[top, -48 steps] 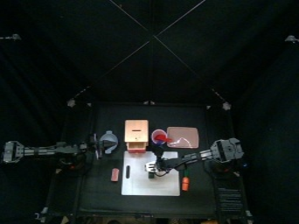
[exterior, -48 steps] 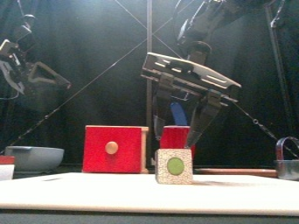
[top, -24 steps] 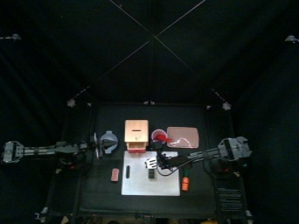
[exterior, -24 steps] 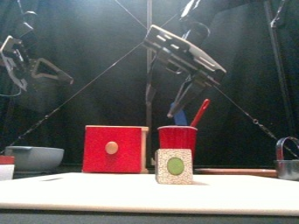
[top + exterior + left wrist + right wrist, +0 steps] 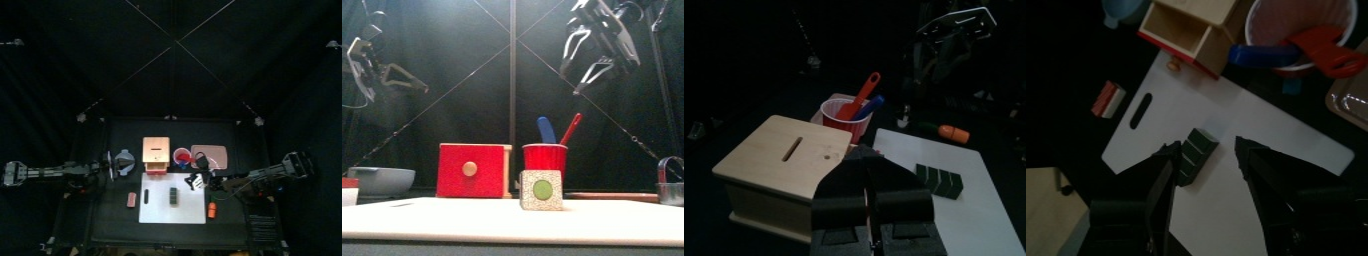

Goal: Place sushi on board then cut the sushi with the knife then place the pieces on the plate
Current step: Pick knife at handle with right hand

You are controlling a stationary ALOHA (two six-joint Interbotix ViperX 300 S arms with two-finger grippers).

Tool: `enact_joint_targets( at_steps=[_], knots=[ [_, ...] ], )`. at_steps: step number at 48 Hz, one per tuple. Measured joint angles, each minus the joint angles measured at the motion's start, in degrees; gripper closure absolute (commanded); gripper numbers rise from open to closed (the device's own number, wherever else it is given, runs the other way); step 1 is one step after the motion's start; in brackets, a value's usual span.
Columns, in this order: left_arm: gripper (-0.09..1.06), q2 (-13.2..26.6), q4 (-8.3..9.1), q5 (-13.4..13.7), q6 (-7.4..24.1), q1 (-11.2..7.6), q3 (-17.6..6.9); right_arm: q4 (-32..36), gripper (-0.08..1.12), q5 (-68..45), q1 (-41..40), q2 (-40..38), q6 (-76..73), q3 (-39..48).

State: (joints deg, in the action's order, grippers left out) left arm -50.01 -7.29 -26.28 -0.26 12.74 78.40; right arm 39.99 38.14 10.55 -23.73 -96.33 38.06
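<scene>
Where sushi roll [image 5: 1196,158] lies on white board [image 5: 1280,115]: right gripper [image 5: 1207,150] spread, empty.
Roll below, lengthwise between jaws; red cup [image 5: 545,158] with blue knife [image 5: 544,128] beyond, right arm nearer.

Red cup [image 5: 545,158], white board [image 5: 476,218], speckled sushi [image 5: 543,189]

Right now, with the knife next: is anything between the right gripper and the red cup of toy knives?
Nothing visible. The open right gripper hangs high, right of the red cup; its blue knife and red knife stand free.
</scene>
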Motion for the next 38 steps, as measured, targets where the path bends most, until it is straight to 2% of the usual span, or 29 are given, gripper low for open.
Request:
enact_joint_targets(
  at_steps=[6,11,17,28,38],
  knots=[
    [0.87,0.09,-1.32,0.0,0.0,0.09,-0.79,4.31,0.22,-3.69,-0.97,-7.21,0.18,4.92],
    [0.87,0.09,-1.76,0.0,0.0,0.35,-1.58,7.91,0.24,-6.15,-2.99,-12.74,2.9,9.4],
    [0.87,0.09,-2.55,0.0,0.0,0.7,-1.85,8.53,0.24,-8.0,-6.33,-16.88,10.11,12.3],
    [0.87,0.09,-4.57,0.0,0.0,0.88,-1.93,4.92,0.24,-8.7,-10.11,-16.96,30.15,11.07],
    [0.87,0.09,-7.03,0.0,0.0,1.05,-1.93,-3.6,0.24,-6.77,-13.18,-13.62,50.19,9.76]
  ],
)
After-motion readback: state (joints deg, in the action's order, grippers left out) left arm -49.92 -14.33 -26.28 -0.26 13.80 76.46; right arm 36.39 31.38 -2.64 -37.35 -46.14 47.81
